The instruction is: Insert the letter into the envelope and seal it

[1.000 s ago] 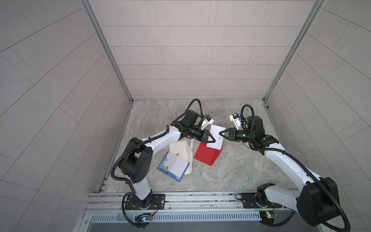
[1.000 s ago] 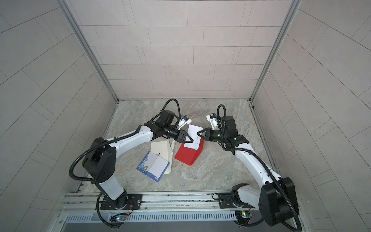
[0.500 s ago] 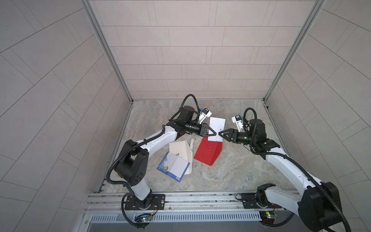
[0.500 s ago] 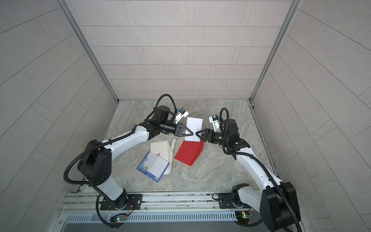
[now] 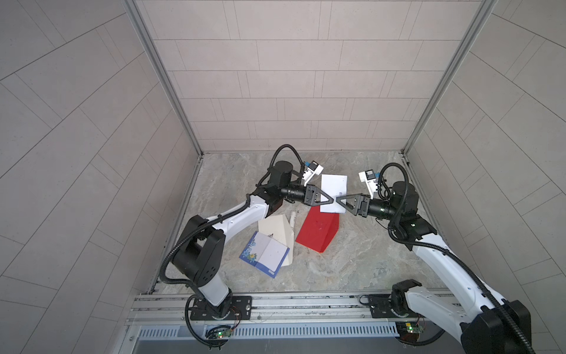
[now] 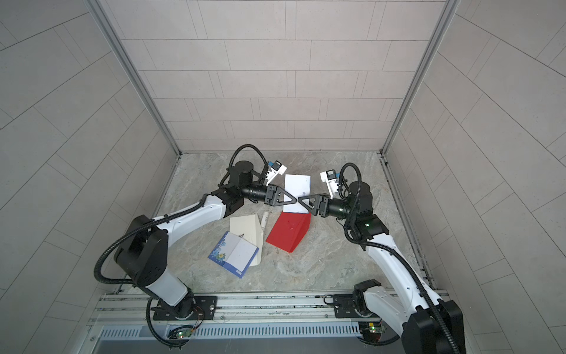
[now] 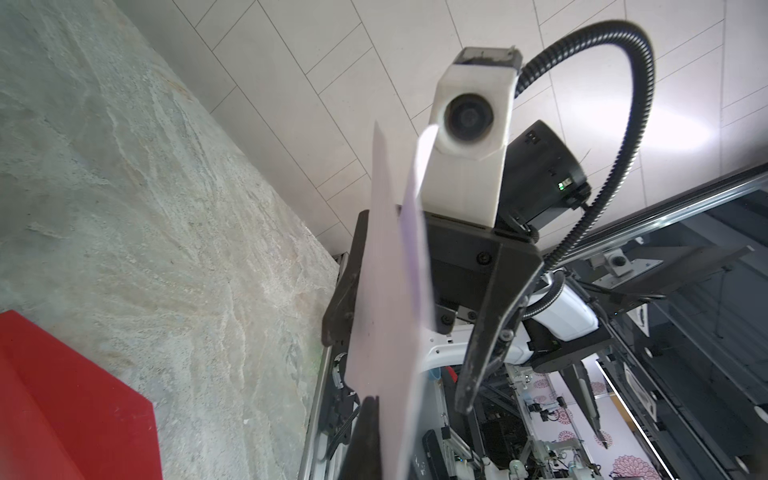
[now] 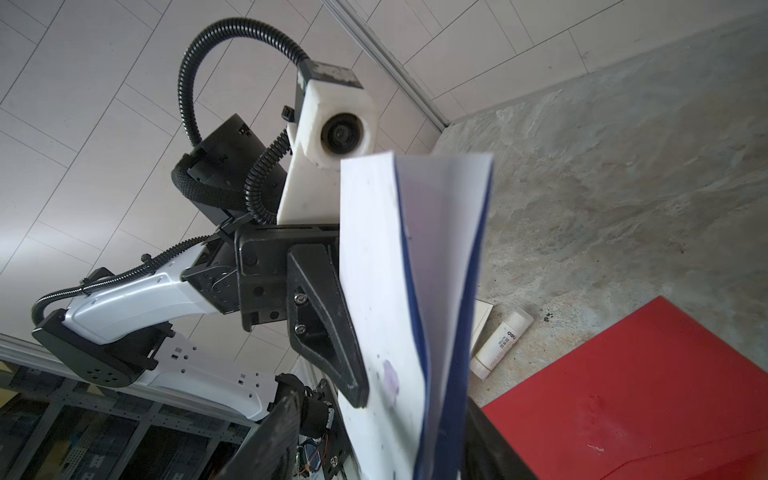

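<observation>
Right wrist view: left fingers [image 8: 324,316] clamp the letter [image 8: 374,270] midair by the red envelope [image 8: 644,395]. Long side points at the back wall [image 5: 291,92] in both top views; right fingers [image 7: 494,316] gape around it, contact unclear.

The bench [image 5: 352,269] looks like veined grey stone, matt and faintly rough. The letter [image 5: 333,187] is thin white paper; the envelope [image 5: 318,230] at its six o'clock is smooth matt red paper. Left claw [image 5: 331,200] and right claw [image 5: 338,200] are matt black plastic.
</observation>
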